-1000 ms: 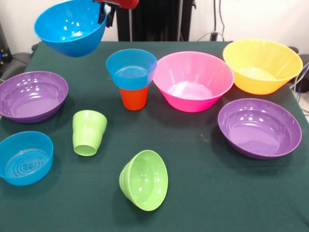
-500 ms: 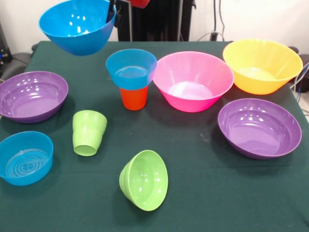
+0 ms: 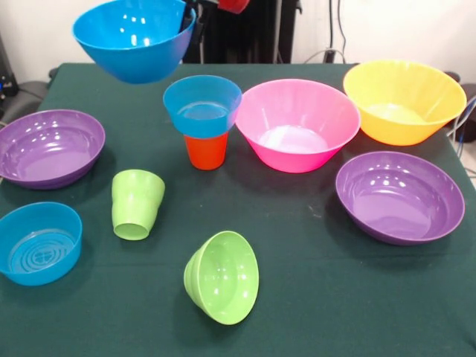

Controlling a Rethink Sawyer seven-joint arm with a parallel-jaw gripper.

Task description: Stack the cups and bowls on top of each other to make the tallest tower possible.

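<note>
High at the top left, my gripper [image 3: 190, 15] is shut on the right rim of a large blue bowl [image 3: 134, 39], which hangs tilted in the air, up and left of the tower. The tower is an orange cup [image 3: 206, 151] with a smaller blue bowl [image 3: 202, 104] seated on it. A lime green cup [image 3: 136, 202] is on the cloth in front of it. A small lime green bowl [image 3: 222, 277] lies tipped on its side near the front. Only the gripper's tip and a bit of red arm show.
A pink bowl [image 3: 297, 123] stands right beside the tower, with a yellow-orange bowl [image 3: 404, 100] further right. Purple bowls sit at the left [image 3: 48, 146] and right [image 3: 399, 195]. Another blue bowl [image 3: 39, 242] rests at the front left on the green tablecloth [image 3: 335, 297].
The gripper has carried the large blue bowl to the right, closer to the tower. Everything on the table has stayed put.
</note>
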